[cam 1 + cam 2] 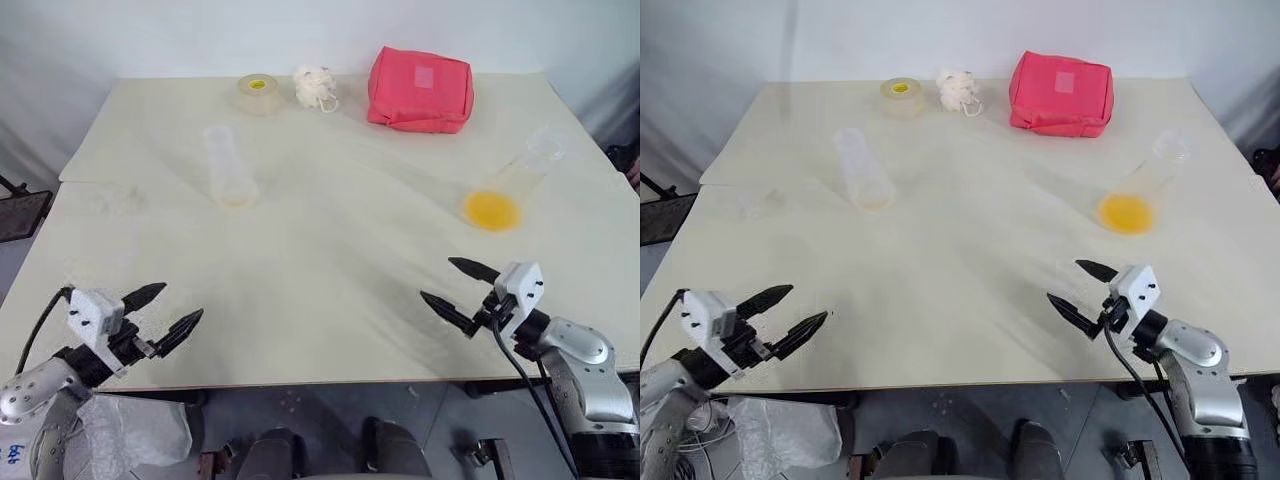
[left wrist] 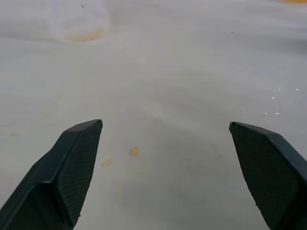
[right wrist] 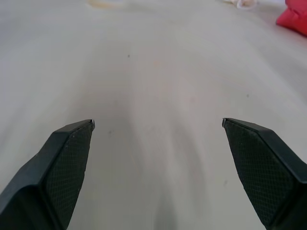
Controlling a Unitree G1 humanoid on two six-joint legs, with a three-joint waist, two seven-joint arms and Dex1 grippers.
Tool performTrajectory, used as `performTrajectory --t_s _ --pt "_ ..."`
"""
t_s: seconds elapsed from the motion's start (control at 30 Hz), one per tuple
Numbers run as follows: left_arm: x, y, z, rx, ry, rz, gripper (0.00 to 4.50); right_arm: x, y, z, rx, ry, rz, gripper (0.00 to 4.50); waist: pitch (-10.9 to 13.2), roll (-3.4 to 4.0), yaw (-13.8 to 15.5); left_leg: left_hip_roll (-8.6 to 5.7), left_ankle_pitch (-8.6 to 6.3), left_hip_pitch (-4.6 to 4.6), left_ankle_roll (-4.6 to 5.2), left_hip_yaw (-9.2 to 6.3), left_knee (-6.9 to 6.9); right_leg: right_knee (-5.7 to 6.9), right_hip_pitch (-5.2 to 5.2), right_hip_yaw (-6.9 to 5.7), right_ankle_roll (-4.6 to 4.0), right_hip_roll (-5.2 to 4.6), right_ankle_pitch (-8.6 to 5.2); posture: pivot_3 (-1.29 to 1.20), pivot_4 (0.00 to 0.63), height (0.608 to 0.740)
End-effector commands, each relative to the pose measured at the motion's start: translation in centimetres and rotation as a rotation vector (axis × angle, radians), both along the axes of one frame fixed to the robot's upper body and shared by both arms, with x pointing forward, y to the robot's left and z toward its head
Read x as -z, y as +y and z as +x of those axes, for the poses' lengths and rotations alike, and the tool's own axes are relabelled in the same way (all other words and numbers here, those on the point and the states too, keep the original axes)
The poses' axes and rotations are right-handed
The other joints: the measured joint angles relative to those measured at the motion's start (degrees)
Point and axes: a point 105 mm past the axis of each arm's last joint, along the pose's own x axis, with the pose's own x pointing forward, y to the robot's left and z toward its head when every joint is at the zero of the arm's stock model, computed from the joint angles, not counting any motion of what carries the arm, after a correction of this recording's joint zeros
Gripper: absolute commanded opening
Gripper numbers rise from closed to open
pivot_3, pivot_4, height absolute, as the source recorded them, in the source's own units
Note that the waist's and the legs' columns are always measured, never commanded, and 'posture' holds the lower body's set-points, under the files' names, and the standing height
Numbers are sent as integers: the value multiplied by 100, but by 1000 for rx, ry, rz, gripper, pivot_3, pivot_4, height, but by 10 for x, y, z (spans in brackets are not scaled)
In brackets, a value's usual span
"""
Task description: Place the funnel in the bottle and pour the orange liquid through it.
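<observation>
Nothing is started yet, as I judge it: both my pincers hang spread wide and empty over the near edge of the surface [image 1: 330, 300], my left pincer [image 1: 168, 315] at the near left corner and my right pincer [image 1: 460, 290] at the near right.

The bottle [image 1: 230, 168] stands upright on the left half, well apart from my left pincer, its mouth bare, a faint yellow tint at its base. The orange liquid [image 1: 491, 210] sits in the wide bottom of a clear flask [image 1: 520, 180] on the right half, beyond my right pincer and nearer to it than anything else.

The funnel I cannot pick out with certainty; a faint clear shape [image 1: 750, 203] near the left edge may be it.

So the first step is finding and fetching the funnel. That calls for my left pincer to reach forward, close gently on thin clear plastic, and carry it over the bottle's mouth, stem down.

A tape roll [image 1: 258, 90], a white wad [image 1: 315, 87] and a red pouch [image 1: 420, 88] lie along the far edge, out of the way.
</observation>
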Motion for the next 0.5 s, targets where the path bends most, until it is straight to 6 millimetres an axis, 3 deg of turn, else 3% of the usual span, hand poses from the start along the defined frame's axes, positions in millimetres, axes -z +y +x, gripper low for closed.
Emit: performTrajectory --t_s 0.03,0.17,0.5 --pt "-16 9 -3 -66 -61 5 4500 -12 8 4 -26 -40 23 4477 0 0 13 0 0 0 0 0 2 1 0 0 0 0 0 0 150 740" --pt "-30 10 20 -109 -140 -10 4500 -21 18 10 -59 -73 36 4477 -3 -5 65 -4 1 -2 2 -5 14 5 5 4 0 -2 0 0 150 740" --pt "-55 8 123 -191 -212 -56 4500 -50 52 11 -148 -151 115 4477 -10 -18 13 -19 3 0 1 2 13 27 -5 -17 0 6 0 0 150 740"
